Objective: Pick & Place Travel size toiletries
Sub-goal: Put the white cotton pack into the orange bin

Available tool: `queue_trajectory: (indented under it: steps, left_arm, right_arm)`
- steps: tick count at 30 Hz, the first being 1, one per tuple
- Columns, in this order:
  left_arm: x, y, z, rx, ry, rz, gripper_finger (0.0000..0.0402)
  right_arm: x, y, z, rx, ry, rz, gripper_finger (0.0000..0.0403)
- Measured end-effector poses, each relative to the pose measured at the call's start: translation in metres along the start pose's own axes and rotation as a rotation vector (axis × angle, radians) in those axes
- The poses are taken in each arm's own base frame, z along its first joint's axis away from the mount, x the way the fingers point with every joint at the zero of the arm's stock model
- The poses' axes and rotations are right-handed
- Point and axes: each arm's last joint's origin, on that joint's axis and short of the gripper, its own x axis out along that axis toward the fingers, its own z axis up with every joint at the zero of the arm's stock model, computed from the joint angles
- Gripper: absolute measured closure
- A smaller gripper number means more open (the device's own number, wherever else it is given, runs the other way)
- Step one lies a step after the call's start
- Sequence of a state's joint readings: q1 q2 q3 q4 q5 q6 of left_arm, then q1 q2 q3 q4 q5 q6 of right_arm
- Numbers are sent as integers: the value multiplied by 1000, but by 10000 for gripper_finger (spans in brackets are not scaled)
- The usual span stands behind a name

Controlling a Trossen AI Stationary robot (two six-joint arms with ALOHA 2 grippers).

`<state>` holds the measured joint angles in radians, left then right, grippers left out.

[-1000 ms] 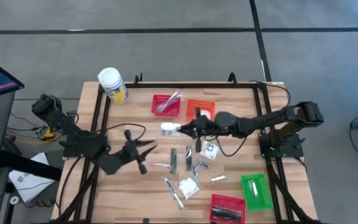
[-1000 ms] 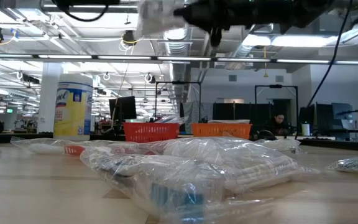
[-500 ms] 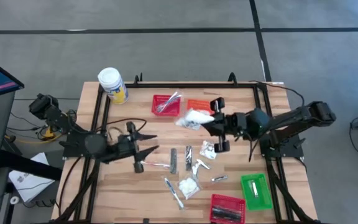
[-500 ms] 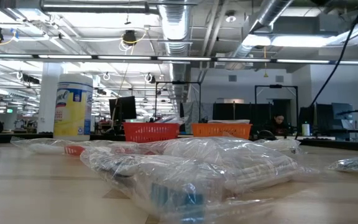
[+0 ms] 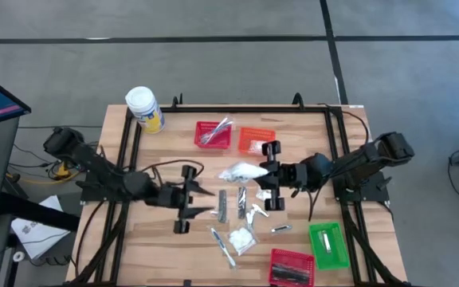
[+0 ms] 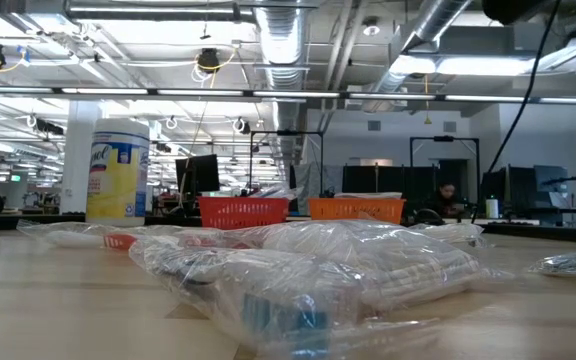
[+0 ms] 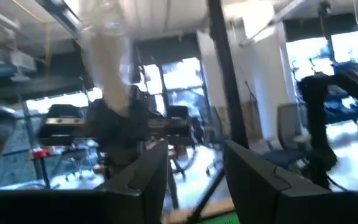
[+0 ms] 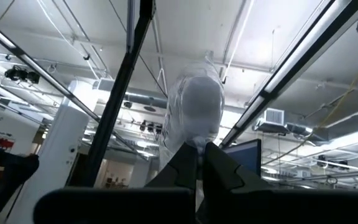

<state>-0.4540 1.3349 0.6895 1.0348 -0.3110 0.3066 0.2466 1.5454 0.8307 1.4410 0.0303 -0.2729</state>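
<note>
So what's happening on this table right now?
Two robot arms are sorting small toiletry packets on a wooden table. The right hand is shut on a clear-wrapped white packet, held above the middle of the table, near the orange basket. The left hand is open and empty beside the loose packets and sticks. One wrapped item already sits in the red basket.

Both arms reach toward mid-table; right tool (image 5: 253,172) clamped closed, left tool (image 5: 203,201) parted.
</note>
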Motion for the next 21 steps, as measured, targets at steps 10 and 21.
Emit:
queue_trajectory:
  steps: [10, 21]
  left_arm:
    - [0, 8, 7, -36, -30, 56, 257]
    - [0, 6, 0, -85, 40, 39, 257]
  right_arm:
    - [6, 14, 2, -38, 17, 45, 402]
    - [17, 26, -5, -53, 64, 82, 400]
